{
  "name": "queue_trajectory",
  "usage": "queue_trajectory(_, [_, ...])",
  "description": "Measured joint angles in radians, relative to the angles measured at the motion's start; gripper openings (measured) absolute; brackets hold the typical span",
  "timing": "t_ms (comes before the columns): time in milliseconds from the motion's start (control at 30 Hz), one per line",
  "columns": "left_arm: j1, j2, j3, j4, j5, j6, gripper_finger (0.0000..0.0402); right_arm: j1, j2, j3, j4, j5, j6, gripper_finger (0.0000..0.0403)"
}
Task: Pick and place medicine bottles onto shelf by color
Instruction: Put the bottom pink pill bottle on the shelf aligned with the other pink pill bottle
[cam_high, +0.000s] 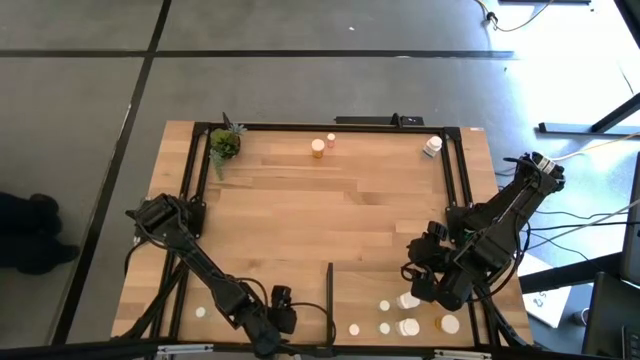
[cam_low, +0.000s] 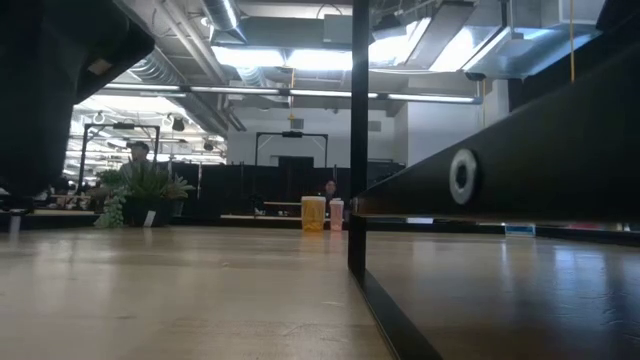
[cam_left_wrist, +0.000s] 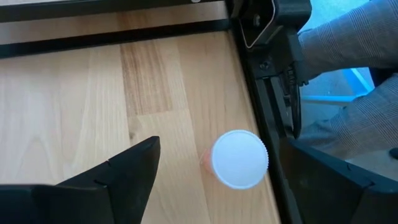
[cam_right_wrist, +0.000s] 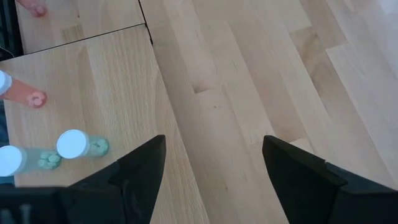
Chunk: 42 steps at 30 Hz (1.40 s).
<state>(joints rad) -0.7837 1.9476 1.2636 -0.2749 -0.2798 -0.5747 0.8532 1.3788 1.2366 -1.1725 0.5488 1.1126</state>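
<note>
One orange bottle (cam_left_wrist: 238, 158) stands (white-capped) between left gripper (cam_left_wrist: 214, 186) fingers.

A wooden table (cam_high: 330, 200) is being viewed from above. The left gripper (cam_high: 272, 322) is being held low at the near edge, beside a small white-capped bottle (cam_high: 201, 312). The right gripper (cam_high: 425, 272) is being held above a cluster of bottles (cam_high: 408, 326) on the shelf (cam_high: 360, 290). An orange bottle (cam_high: 318, 148) and a potted plant (cam_high: 224, 145) are being left at the far edge.

Grey floor (cam_high: 300, 60), bright ceiling lights (cam_low: 300, 58)
</note>
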Motion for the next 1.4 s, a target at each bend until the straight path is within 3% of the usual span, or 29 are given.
queue_trajectory(367, [0.0,0.0,0.0,-0.001,-0.002,0.001,0.0256,0.0,0.0,0.0,0.0,0.0,0.0,0.0271])
queue_trajectory(933, [-0.002,0.0,0.0,-0.002,-0.039,0.01,0.0192,0.0,0.0,0.0,-0.008,0.008,0.0,0.0271])
queue_trajectory(1400, [-0.002,0.0,0.0,-0.002,-0.039,0.002,0.011,0.0,0.0,0.0,-0.008,0.01,0.0,0.0271])
